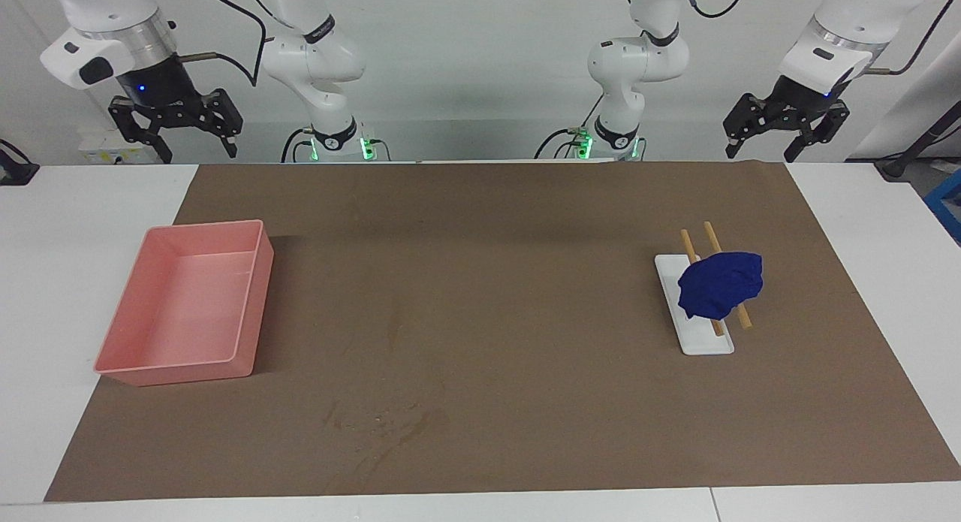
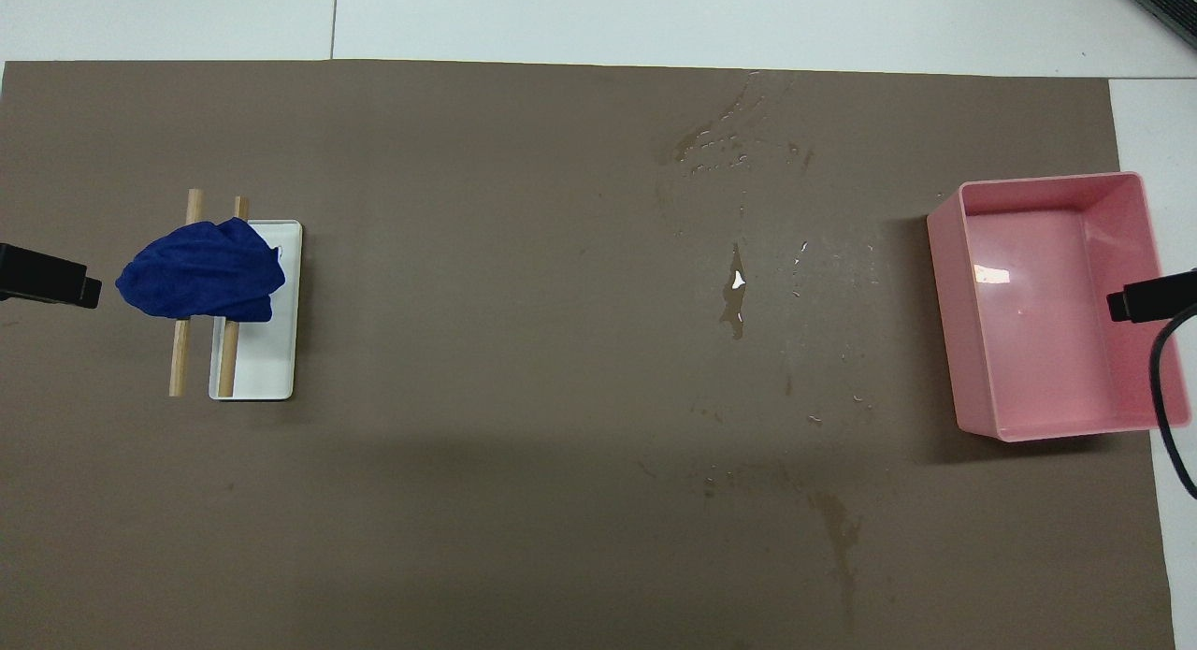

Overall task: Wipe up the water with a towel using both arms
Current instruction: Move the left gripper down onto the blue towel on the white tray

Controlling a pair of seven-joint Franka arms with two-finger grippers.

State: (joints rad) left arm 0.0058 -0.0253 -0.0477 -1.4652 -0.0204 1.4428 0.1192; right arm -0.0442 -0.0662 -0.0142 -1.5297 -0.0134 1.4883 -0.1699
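A brown mat [image 1: 488, 319] covers most of the white desk [image 1: 75, 229]. The towel [image 1: 721, 284] is a deep blue, lumpy bundle. It rests on two wooden sticks [image 1: 712, 240] that lie along a small white tray [image 1: 694, 312], toward the left arm's end of the desk. One of the sticks sits on the white tray and the other lies just past its side.

The water [image 2: 737, 290] is spread on the mat in small drops and wet streaks, between the white tray and the pink tray [image 1: 184, 308], and closer to the pink one. Some drops lie farther from the robots than the towel, near the edge of the mat. The pink tray is a deep rectangular box at the right arm's end of the desk — it looks empty inside.

Both arms wait, raised high over the two ends of the desk. The left tool [image 1: 784, 128] hangs over the middle of the mat's short edge on the towel's side, with its fingers spread wide and nothing between them. The right tool [image 1: 176, 128] hangs over the pink tray's outer side — its fingers are also wide apart and hold nothing.
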